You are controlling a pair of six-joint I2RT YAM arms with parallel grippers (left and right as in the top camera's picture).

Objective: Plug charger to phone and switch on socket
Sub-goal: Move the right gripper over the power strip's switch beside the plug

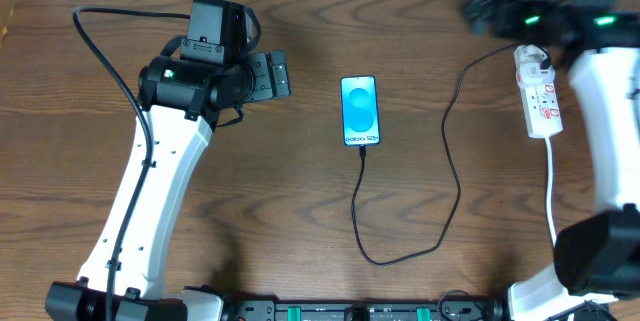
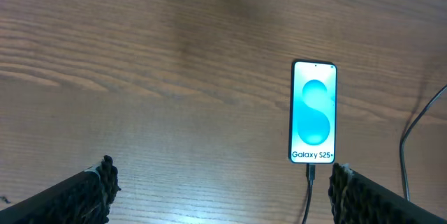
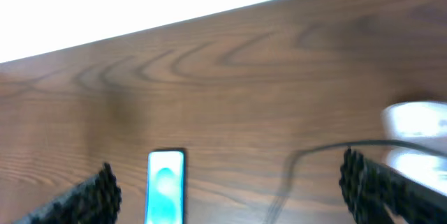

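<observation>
The phone [image 1: 360, 111] lies flat mid-table with its blue screen lit. It also shows in the left wrist view [image 2: 313, 112] and, blurred, in the right wrist view [image 3: 166, 185]. The black charger cable [image 1: 450, 161] has its tip in the phone's near end [image 2: 311, 174] and loops round to its white plug [image 1: 530, 61] in the socket [image 1: 540, 96], the white power strip at the right. My left gripper [image 1: 272, 75] is open and empty, left of the phone [image 2: 222, 192]. My right gripper [image 1: 482, 9] is open and empty, above the table left of the socket's far end [image 3: 227, 189].
The socket's thick white cord [image 1: 552, 196] runs down the right side toward the near edge. The table's far edge [image 3: 209, 11] meets a white wall. The socket shows as a white blur at the right of the right wrist view [image 3: 415, 123].
</observation>
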